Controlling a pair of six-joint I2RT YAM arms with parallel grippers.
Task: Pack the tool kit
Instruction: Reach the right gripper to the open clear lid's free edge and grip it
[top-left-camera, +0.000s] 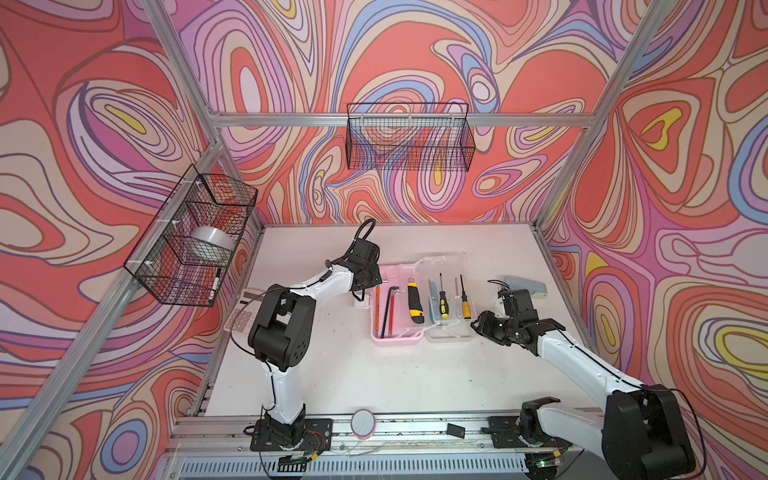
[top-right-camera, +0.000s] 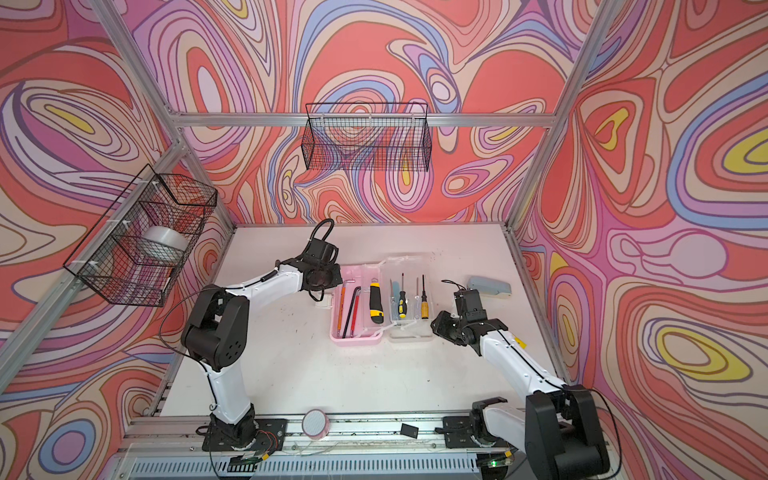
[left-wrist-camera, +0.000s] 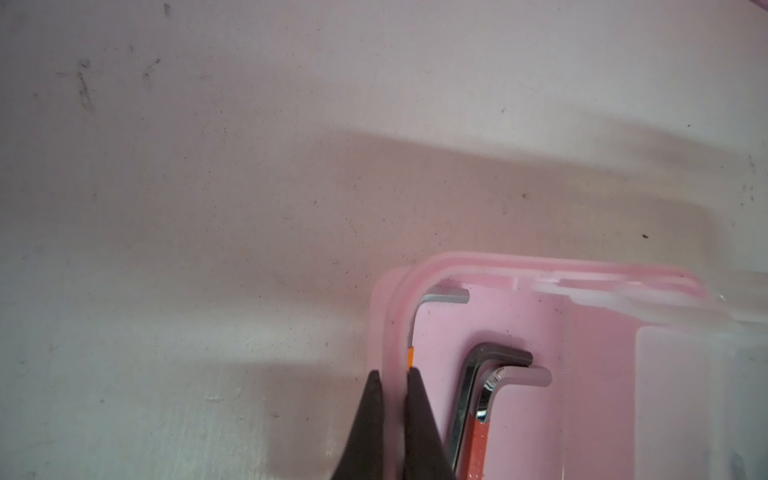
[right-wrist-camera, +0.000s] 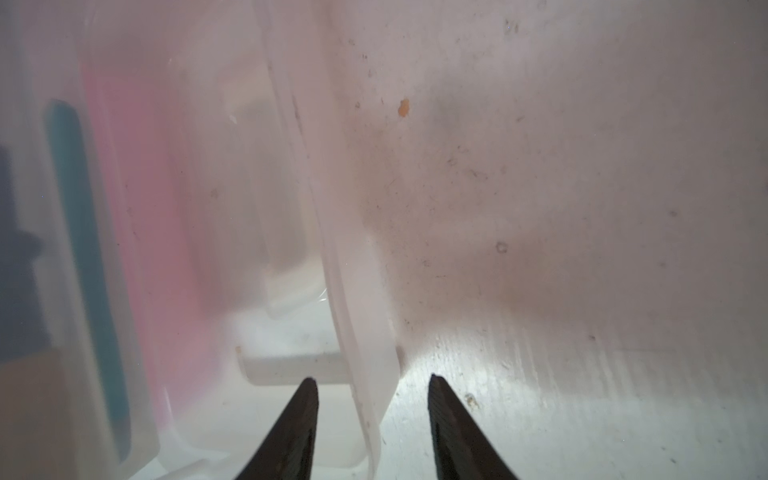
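Observation:
The tool kit lies open in both top views: a pink base with a clear lid folded out to its right. Hex keys and a yellow-black utility knife lie in the base. Two screwdrivers rest on the lid. My left gripper is shut on the base's left wall. My right gripper is open and straddles the lid's right edge, with a gap on each side.
A calculator lies under the left arm. A grey-blue stapler-like object sits behind the right gripper. A tape roll and a black card lie on the front rail. Wire baskets hang on the walls.

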